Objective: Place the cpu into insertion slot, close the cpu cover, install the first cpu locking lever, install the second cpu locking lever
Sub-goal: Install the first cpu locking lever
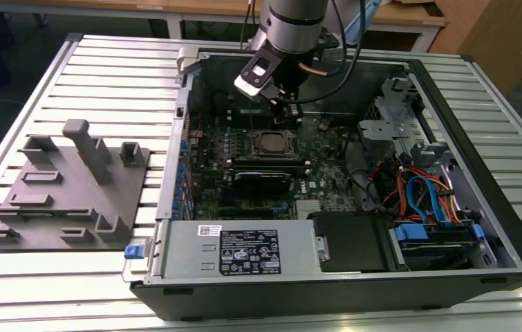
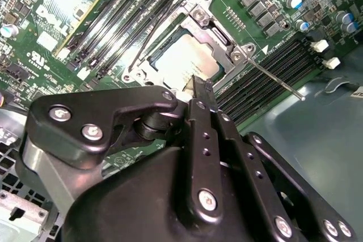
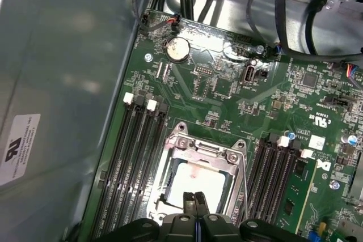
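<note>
Operating from a distance, I have the pincer point(image 3: 195, 199) hanging over the open computer case point(image 1: 334, 301) on the slatted metal surface point(image 1: 104, 83). Its two fingertips are clenched together with nothing between them, as both wrist views show.

The cpu point(image 3: 193, 177) lies straight beneath those tips, flat in the insertion slot point(image 3: 163, 178) on the green motherboard point(image 3: 227, 89), its dull silver top facing up. From the first wrist view I judge the tips to be at or just above the chip's edge; I cannot tell whether they touch it. In the exterior view the socket sits just nearer than the pincer, about midway across the board.

The cpu cover point(image 3: 201, 152) frames the chip on all sides and looks to be down over it. A thin locking lever point(image 2: 275, 80) juts out from one corner of the frame, its long axis running out across the black memory slots point(image 2: 266, 75) toward the case wall, so I judge it unlatched. With one arm on the rig, it alone is in reach.

A white label point(image 3: 20, 140) is stuck to the case wall and a larger one point(image 1: 247, 252) to the power supply at the near side; I leave their print unread. A grey fixture tray point(image 1: 67, 200) rests well apart at the exterior view's left.
</note>
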Motion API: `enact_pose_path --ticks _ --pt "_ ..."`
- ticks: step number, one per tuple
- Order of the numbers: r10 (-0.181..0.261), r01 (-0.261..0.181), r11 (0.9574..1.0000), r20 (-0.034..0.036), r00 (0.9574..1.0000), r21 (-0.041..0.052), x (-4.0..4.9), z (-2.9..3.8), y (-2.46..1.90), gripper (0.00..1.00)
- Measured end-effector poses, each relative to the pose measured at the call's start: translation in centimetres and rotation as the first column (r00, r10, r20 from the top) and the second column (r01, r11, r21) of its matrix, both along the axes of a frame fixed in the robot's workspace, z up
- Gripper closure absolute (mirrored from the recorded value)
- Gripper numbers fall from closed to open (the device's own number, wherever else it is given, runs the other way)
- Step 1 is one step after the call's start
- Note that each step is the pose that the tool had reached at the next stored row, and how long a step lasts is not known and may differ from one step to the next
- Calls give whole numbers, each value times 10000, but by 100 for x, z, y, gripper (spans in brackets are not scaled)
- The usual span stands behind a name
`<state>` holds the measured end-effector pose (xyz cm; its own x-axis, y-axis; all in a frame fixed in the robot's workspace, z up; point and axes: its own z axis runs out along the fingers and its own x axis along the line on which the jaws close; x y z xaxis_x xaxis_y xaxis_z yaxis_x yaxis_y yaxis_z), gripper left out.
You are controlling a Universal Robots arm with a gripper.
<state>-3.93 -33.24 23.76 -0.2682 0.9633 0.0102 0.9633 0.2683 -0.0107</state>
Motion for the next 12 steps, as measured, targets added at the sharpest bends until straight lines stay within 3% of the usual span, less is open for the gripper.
enact_pose_path --ticks 12 --pt "148 -148 9999 0 9999 0 0 0 0 90"
